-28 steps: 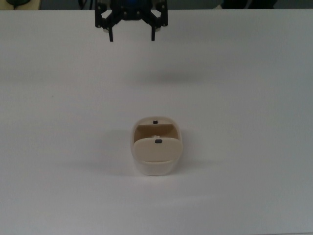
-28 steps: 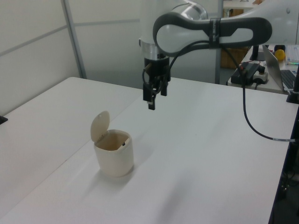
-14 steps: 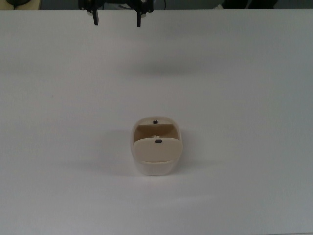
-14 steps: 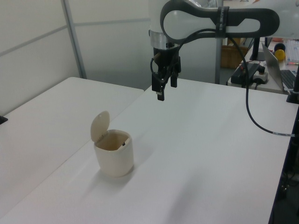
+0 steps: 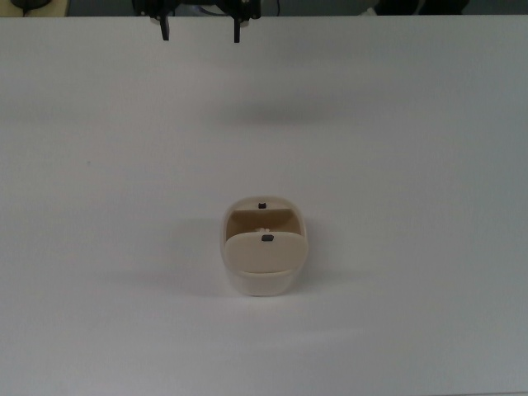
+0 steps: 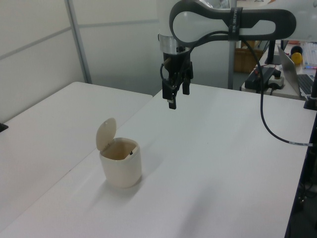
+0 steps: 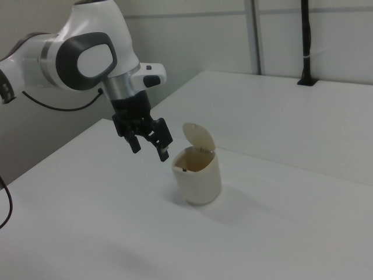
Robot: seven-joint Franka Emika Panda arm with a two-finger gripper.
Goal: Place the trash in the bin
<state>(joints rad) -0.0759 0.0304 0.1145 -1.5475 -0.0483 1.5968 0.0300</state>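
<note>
The empty hand (image 7: 150, 147), fingers spread, hangs above the table (image 6: 223, 163), apart from the dark-spotted, flap-raised bin (image 6: 121, 162).

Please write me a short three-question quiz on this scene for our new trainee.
1. True or false: the bin's lid stands open.
2. Is the end effector A) open and holding nothing, B) shut on a paper wad, or C) pressing on the lid?
3. Fill in: in the top view the end effector shows near the ___ edge, apart from the bin.

Key: 1 true; 2 A; 3 upper.
</note>
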